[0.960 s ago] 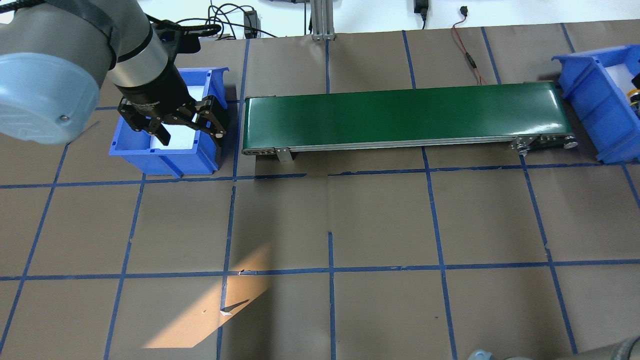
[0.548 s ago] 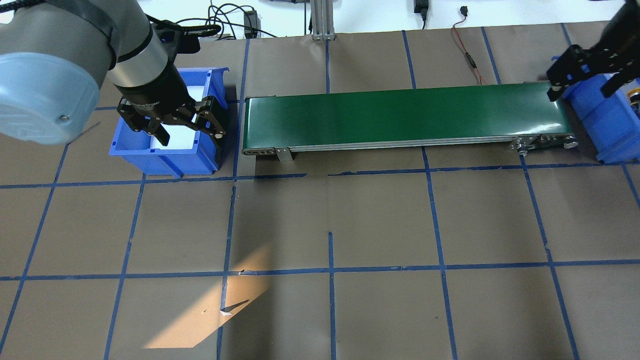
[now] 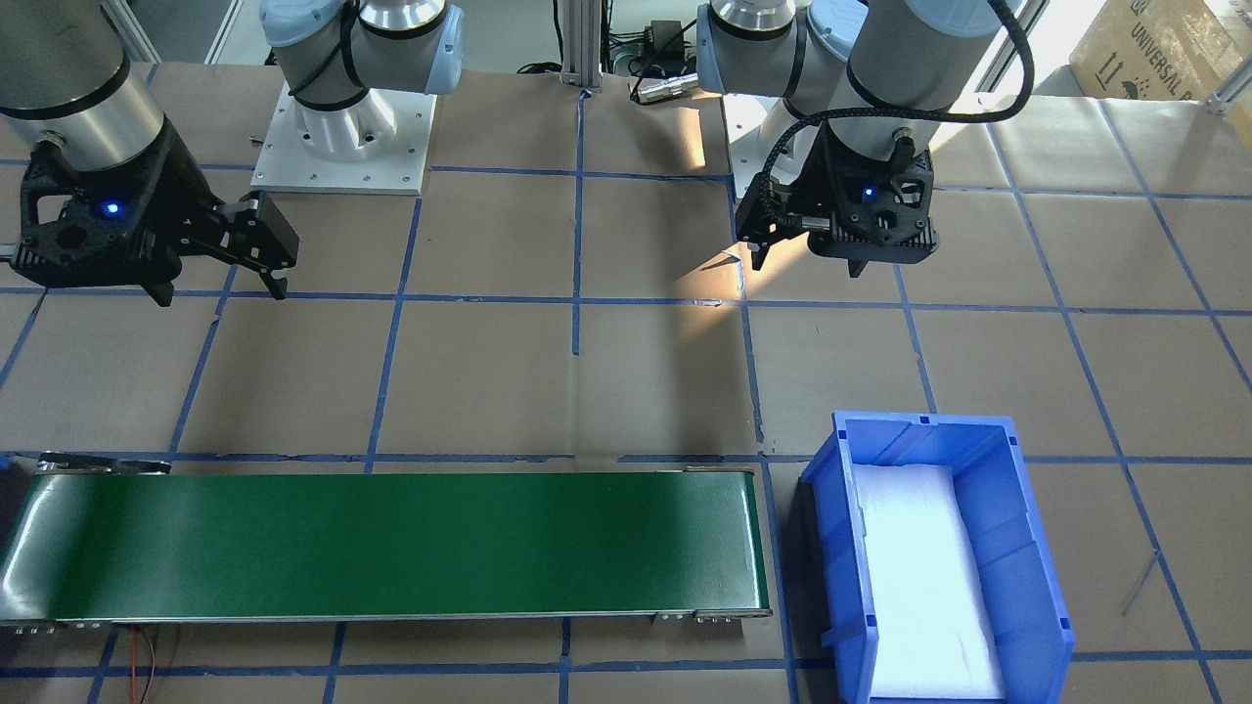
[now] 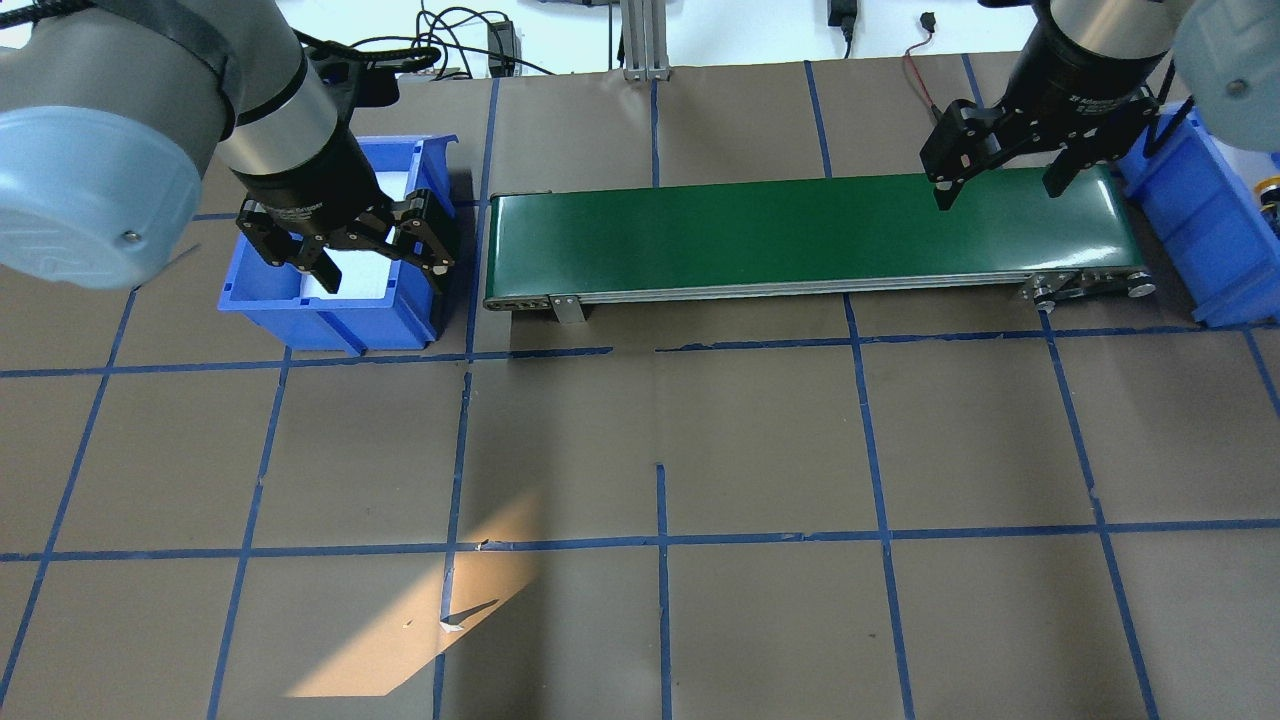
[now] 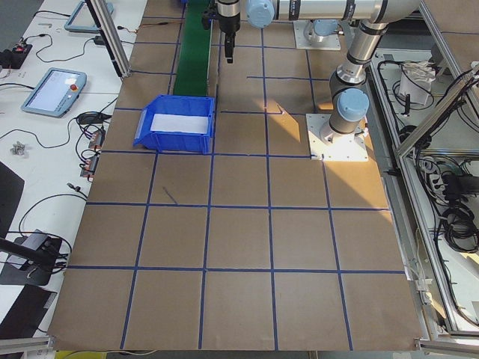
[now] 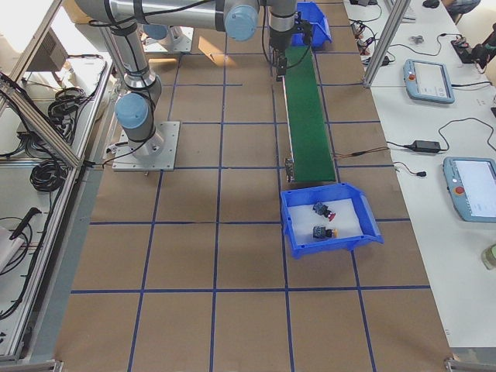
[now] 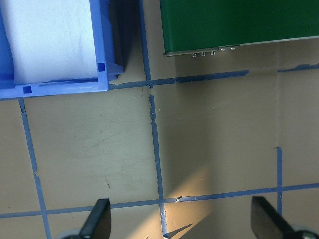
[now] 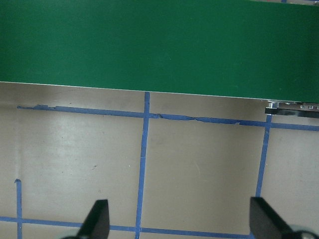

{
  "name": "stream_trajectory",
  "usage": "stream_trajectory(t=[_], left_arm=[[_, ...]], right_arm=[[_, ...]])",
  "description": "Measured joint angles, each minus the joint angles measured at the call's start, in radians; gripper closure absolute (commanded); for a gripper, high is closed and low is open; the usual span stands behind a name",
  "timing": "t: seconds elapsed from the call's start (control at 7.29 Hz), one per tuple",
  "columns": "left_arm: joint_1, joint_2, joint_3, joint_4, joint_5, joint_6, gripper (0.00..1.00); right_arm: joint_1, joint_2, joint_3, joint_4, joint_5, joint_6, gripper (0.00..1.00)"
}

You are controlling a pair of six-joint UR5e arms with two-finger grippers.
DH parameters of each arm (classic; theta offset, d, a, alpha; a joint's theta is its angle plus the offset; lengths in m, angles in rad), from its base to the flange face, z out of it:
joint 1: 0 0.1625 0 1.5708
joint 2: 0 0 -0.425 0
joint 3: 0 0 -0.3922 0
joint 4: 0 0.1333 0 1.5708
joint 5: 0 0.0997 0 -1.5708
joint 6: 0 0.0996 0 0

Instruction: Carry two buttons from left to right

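looking for a sanity check here: is anything left to do on this run? both buttons sit in the right bin (image 6: 325, 246), the red button (image 6: 323, 210) just beside the yellow button (image 6: 318, 232), apart from each other on the white liner. the left bin (image 4: 330, 320) shows only its foam pad (image 3: 919, 567), and the belt (image 4: 800, 235) carries nothing.

reply: looks done to me, just judging from where things lie. both claws are spread wide with nothing between the fingers. the left gripper (image 4: 382, 272) hangs over the bare table short of the left bin, and the right gripper (image 4: 997, 192) hangs over the bare table short of the belt.

op: so what could go wrong from here?

reply: mostly clumsy exits, i'd say. the left one is over bare table, so a straight drop would put its fingertips on the tabletop. the right one is the bigger worry: if it swings low toward its bin with the fingers that wide, one could clip the rim and jolt the bin, and those caps look round enough that a button might roll or topple. both claws are well above the belt and bins, so that risk is small for now. lifting straight up before going home seems the safe call.
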Motion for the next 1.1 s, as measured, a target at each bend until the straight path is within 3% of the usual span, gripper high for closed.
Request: stream_trajectory(t=[1.1], left_arm=[[-0.004,-0.001,0.005,0.003,0.017,-0.005,0.0]], right_arm=[[0.01,-0.008,-0.005,0.001,-0.002,0.005,0.0]])
